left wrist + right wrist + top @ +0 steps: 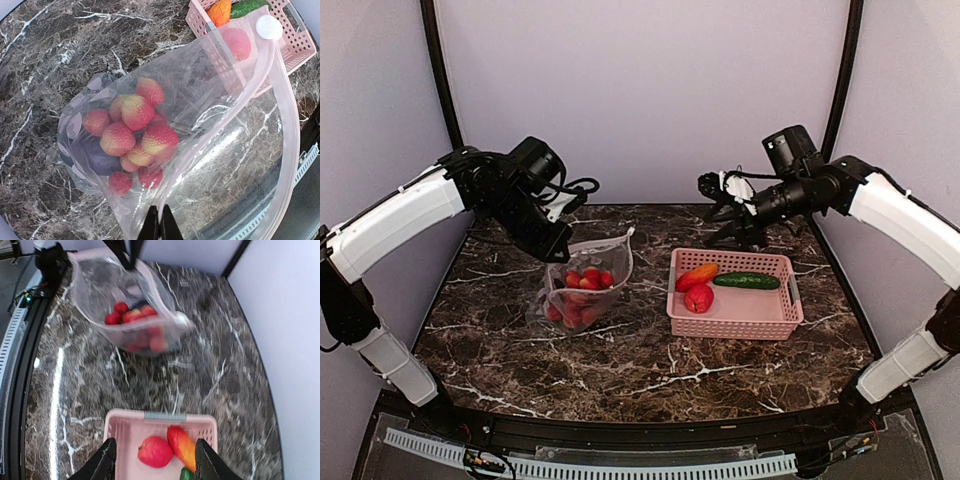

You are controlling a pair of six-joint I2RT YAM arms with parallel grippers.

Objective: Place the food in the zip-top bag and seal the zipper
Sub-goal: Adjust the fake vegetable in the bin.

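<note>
Left claw [160, 226] is pressed tight together, pinching the clear film of the bag [215, 115] near its mouth. The bag hangs straight off the fingertips and sags away to the table. It is floppy and see-through, with pale grey spots on the far wall. A heap of red berries [135, 135] is bunched at the bottom, well away from the claw. Some berries blush yellow through the plastic. The zipper [292, 150] is a whitish-pink strip curving along the gaping mouth just right of the claw. It ends in a round white tab at its far end.

Over to the right claw [155, 455]: half open, holding nothing. The pink basket [790, 300] lies right under it. Between its fingers, below, sits a red piece [699, 298]. Beside that lie a long orange one [697, 275] and a dark green cucumber [747, 281]. The bag is well ahead of this claw, across the marble table [640, 370].
</note>
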